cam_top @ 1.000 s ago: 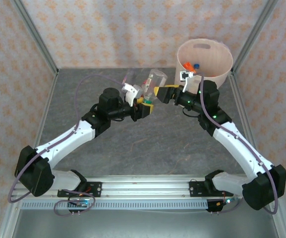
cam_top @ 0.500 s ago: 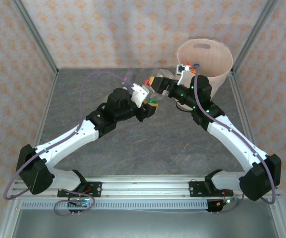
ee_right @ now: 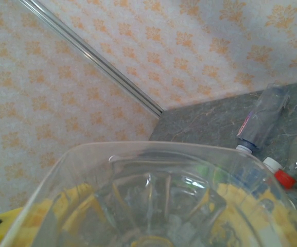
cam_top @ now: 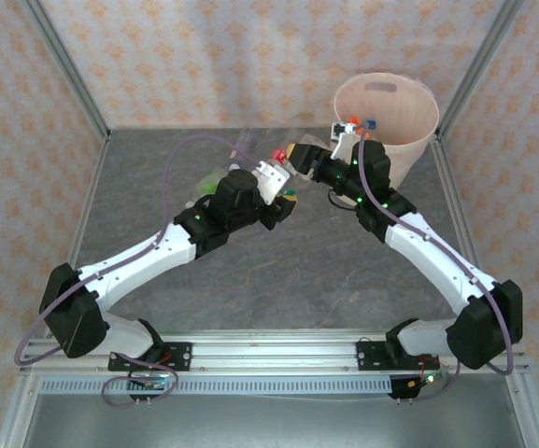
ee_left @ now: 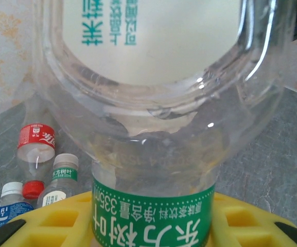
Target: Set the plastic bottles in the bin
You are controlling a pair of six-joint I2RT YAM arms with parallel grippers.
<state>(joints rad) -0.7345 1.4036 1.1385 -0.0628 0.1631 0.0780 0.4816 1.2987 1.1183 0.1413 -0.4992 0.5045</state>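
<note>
One clear bottle is held above the table, left of the bin.
The left gripper is clamped on its narrow, green-banded end. Its long axis runs up across that wrist's view, wide body at the top, print upside down, far end cut off. The right gripper has clear plastic across its yellow fingers, blurring them, so I cannot tell whether it is pinching. Other small bottles lie on the table beyond.
</note>
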